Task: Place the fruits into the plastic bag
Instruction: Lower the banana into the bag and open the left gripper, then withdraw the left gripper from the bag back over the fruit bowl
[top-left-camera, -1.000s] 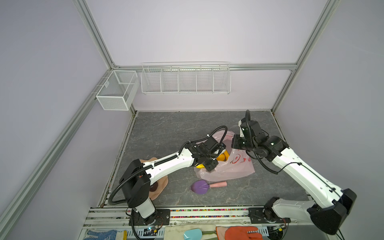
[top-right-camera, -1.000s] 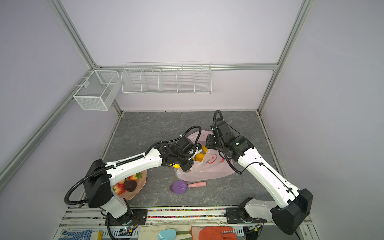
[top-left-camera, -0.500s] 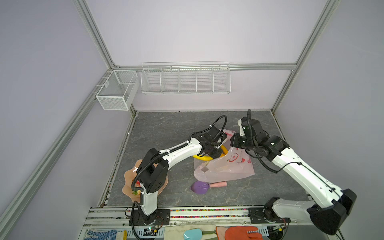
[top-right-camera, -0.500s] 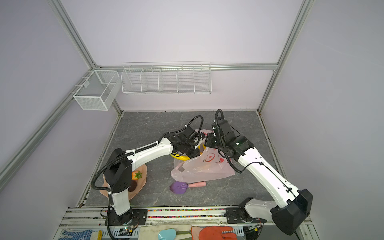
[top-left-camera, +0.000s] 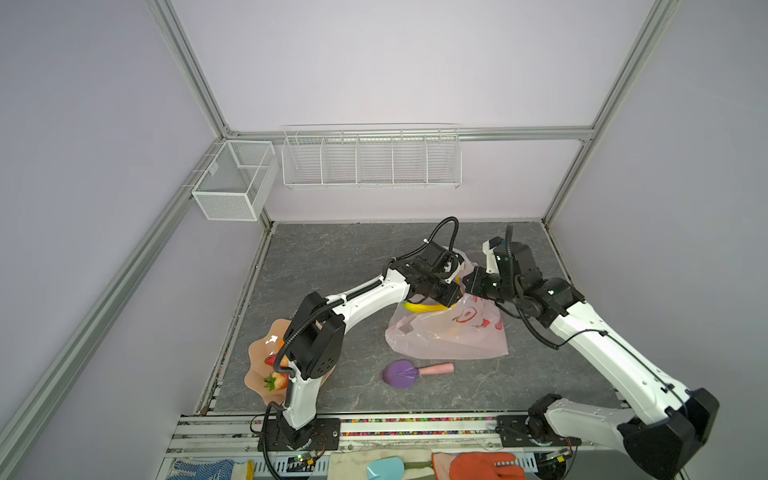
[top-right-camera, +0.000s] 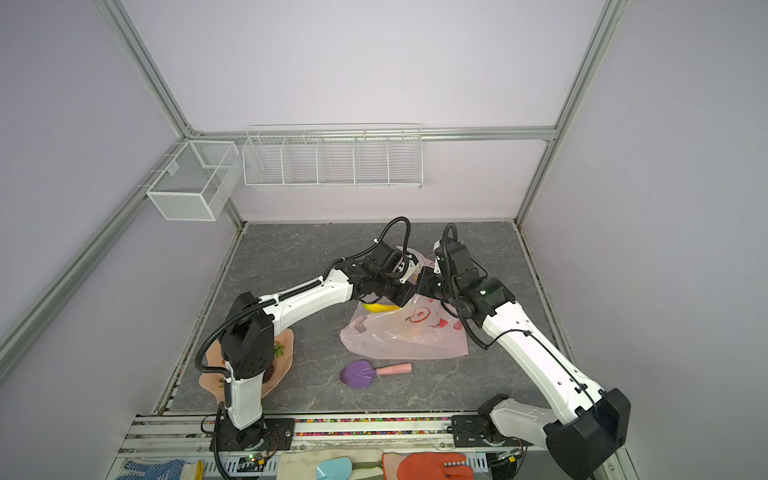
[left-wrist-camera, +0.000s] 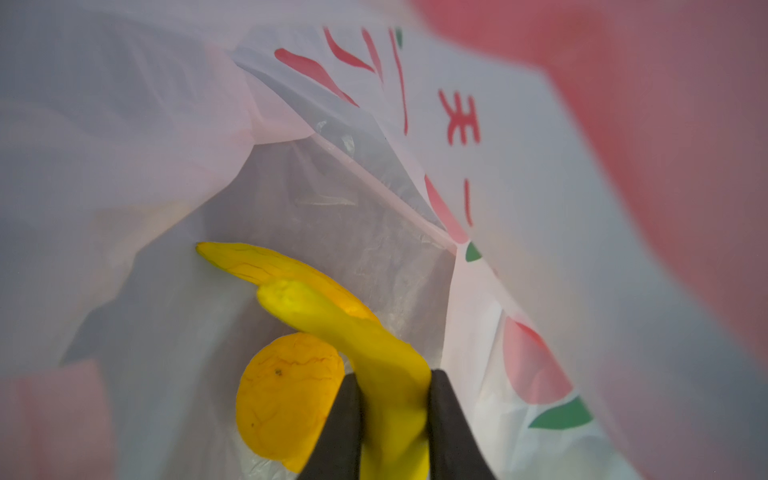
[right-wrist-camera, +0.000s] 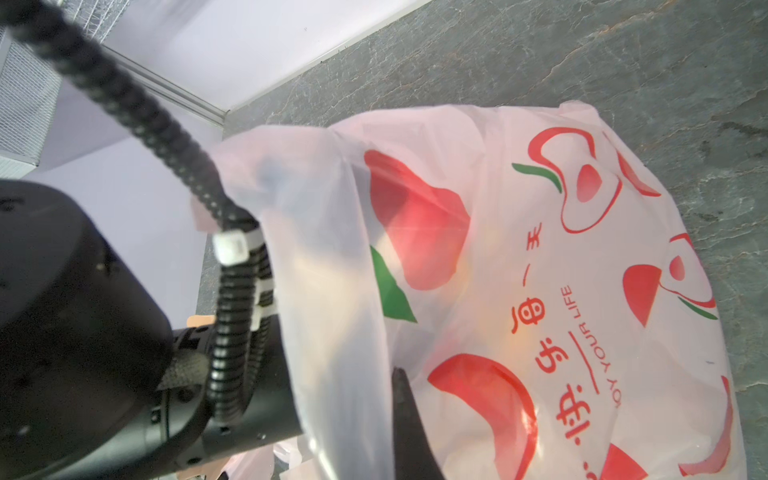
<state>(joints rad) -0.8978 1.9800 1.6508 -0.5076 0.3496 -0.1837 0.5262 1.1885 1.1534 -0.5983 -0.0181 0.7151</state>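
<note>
The pale pink plastic bag lies right of the floor's middle in both top views. Its mouth is lifted toward the back. My left gripper is inside the mouth, shut on a yellow banana; the banana's end shows at the bag's edge. An orange-yellow round fruit lies beside it in the bag. My right gripper is shut on the bag's rim film and holds it up. More fruits, among them a strawberry, sit in the peach bowl.
A purple scoop with a pink handle lies on the floor in front of the bag. The left arm's base partly covers the bowl. Wire baskets hang on the back wall. Gloves lie along the front rail.
My left arm has stretched out and carried the banana back and deeper into the bag's mouth. The bowl's left side has come into view by its base. The right gripper has kept its hold.
</note>
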